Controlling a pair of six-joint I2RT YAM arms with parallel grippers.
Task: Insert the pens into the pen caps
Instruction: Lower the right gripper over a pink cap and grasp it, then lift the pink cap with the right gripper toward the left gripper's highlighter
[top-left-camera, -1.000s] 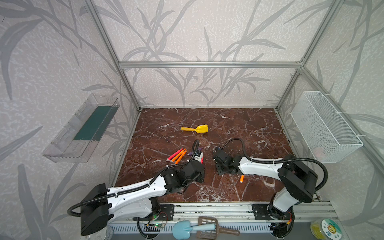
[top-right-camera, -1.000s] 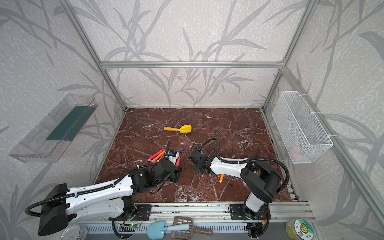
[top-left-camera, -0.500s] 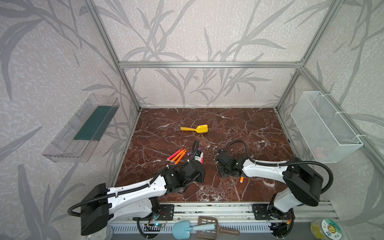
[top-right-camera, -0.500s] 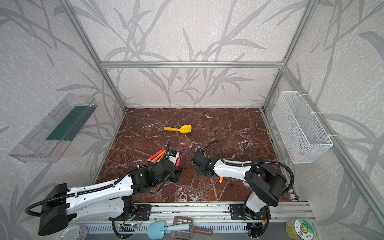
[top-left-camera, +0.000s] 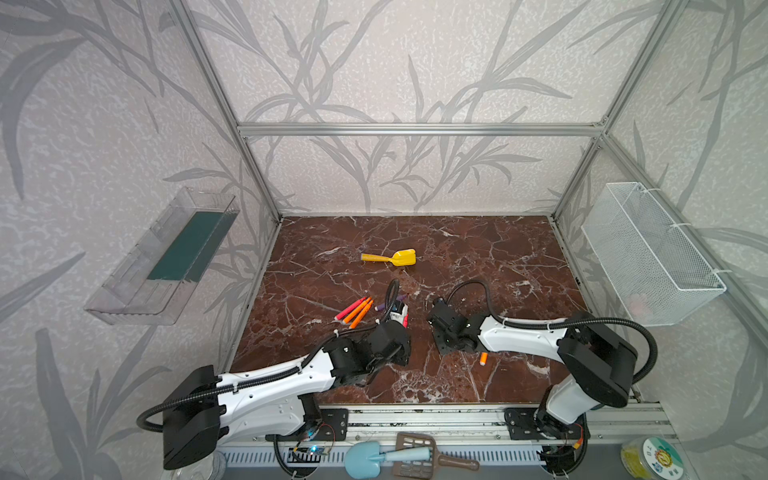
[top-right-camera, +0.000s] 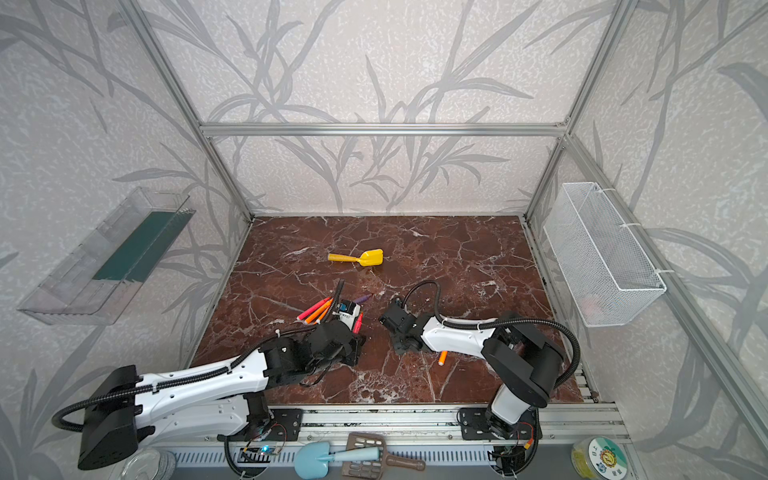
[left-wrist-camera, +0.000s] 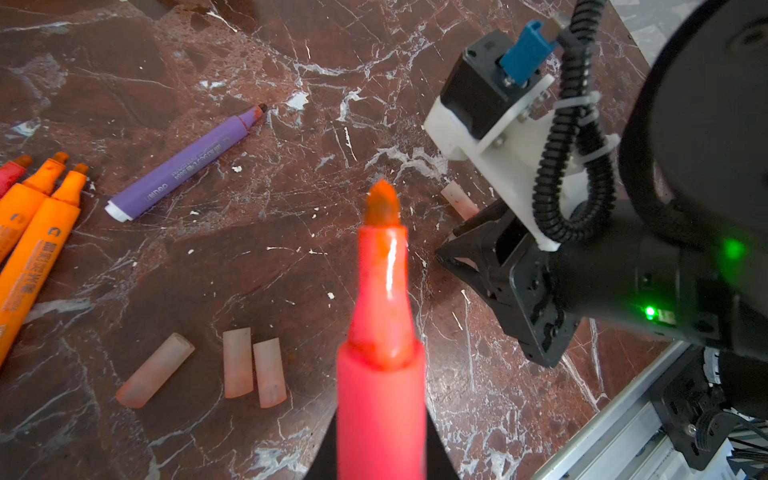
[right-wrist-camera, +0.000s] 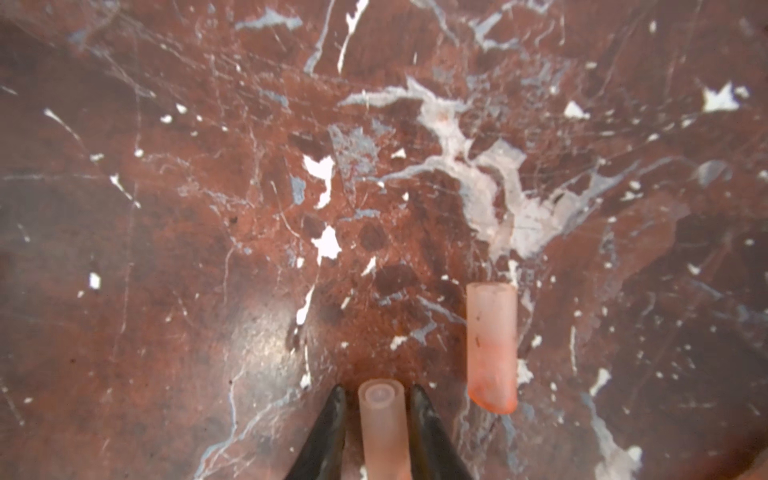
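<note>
Pen cap (right-wrist-camera: 383, 432) lies on the marble tabletop (right-wrist-camera: 208, 208), open mouth facing away from the wrist, between the two fingers (right-wrist-camera: 328, 436) of the right gripper (right-wrist-camera: 376, 395). The jaws straddle it closely, one on each side; cannot tell if they already pinch it or only flank it. Likely taken by the closed end so the mouth stays free for a tip. Second cap (right-wrist-camera: 492, 347) lies just beside it, parallel, untouched.

Pink-red pen (left-wrist-camera: 382, 324) sits in the left gripper (left-wrist-camera: 381, 461), whose jaws are pressed together on the barrel. The felt tip sticks out ahead, presumably so it can be aimed into a cap mouth. The tip points away from the rail, past the right gripper, and is apart from it.

Landmark: yellow shovel (top-left-camera: 390, 258). Both grippers work on the rail side of the shovel, near each other. Purple pen (left-wrist-camera: 187, 166), orange pens (left-wrist-camera: 33, 232) and three loose caps (left-wrist-camera: 237, 362) lie on that same side, by the left gripper. Lone orange pen (top-left-camera: 483, 358) lies farther from the shovel, beside the right arm.
</note>
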